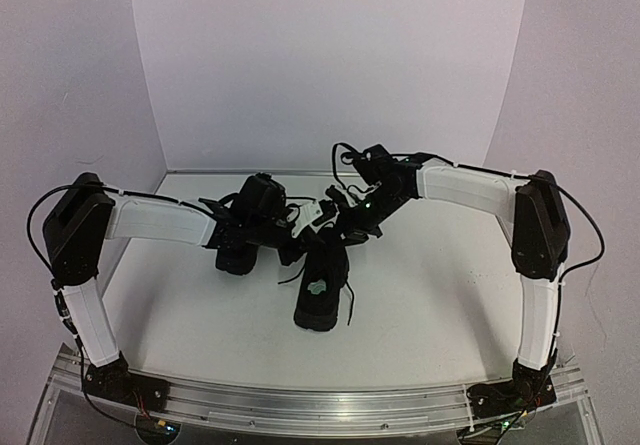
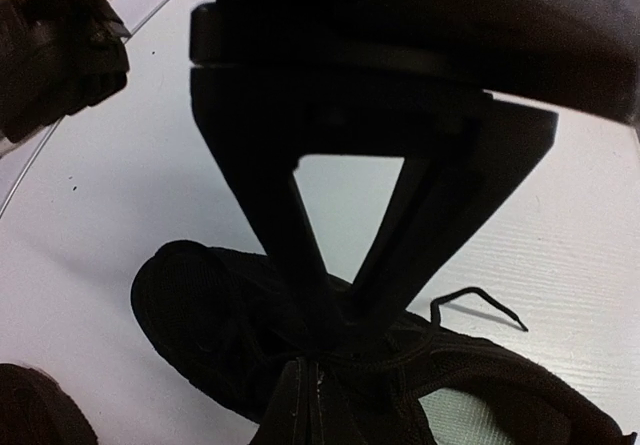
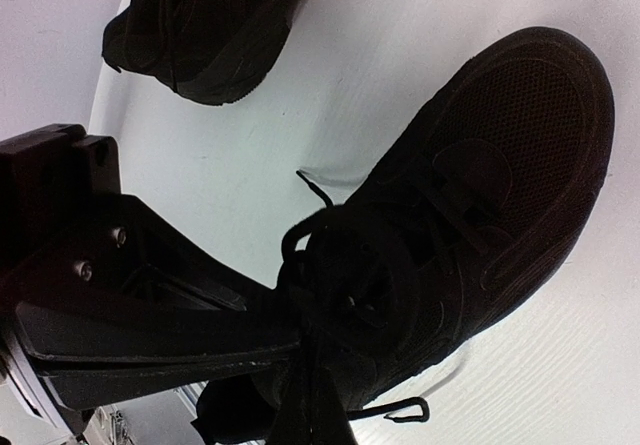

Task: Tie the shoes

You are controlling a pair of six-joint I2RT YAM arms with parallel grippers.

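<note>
Closest in, the near shoe [image 1: 320, 305] lies on the table [image 1: 440, 305], its pale patch [image 1: 319, 288] showing inside. Over its far half both arms meet at the laces [image 3: 330, 265]. The left gripper [image 2: 318, 357] has its fingers pressed together, apparently nipping a strand. The right gripper [image 3: 295, 337] is clamped into the tangle the same way. Back and left, the other shoe [image 1: 236, 257] sits beneath the left wrist. Those laces look thin, limp and probably slippery, so pinch near the ends. The shoe looks light and may drag.
</note>
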